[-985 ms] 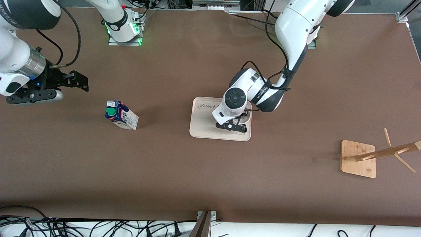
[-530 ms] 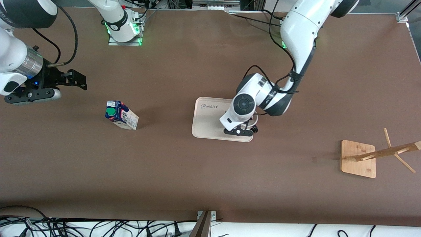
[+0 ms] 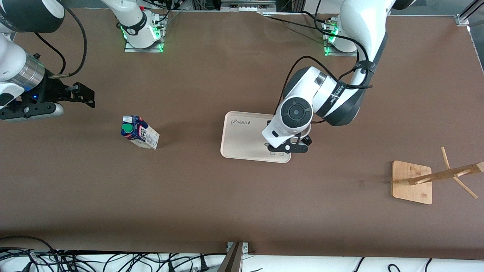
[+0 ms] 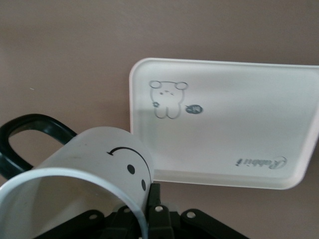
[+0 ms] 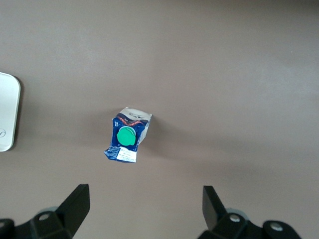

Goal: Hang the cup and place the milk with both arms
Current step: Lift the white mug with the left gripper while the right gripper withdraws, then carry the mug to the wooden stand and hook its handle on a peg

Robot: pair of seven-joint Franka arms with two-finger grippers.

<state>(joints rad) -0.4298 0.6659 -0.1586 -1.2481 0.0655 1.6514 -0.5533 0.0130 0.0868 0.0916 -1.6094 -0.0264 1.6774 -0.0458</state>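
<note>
The cup (image 4: 89,169), white with a black smiley face and a black handle (image 4: 30,134), hangs tilted above the table. My left gripper (image 4: 148,209) is shut on its wall, one finger inside and one outside. In the front view the left gripper (image 3: 289,148) is over the corner of the cream tray (image 3: 242,139), and the wrist hides the cup. The milk (image 3: 139,132), a blue and white carton with a green cap (image 5: 125,136), stands on the table toward the right arm's end. My right gripper (image 3: 85,94) hovers open over bare table beside the milk, nothing between its fingers (image 5: 75,204).
The tray (image 4: 239,124) bears a small rabbit drawing and the word "Rabbit". A wooden rack (image 3: 412,181) with slanted pegs stands on a square base at the left arm's end, nearer to the front camera than the tray. Cables lie along the table's edges.
My left gripper shut on the cup and carried it up and toward the left arm's end, off the tray's middle. The tray shifted slightly. The right gripper drifted a little away from the milk.
</note>
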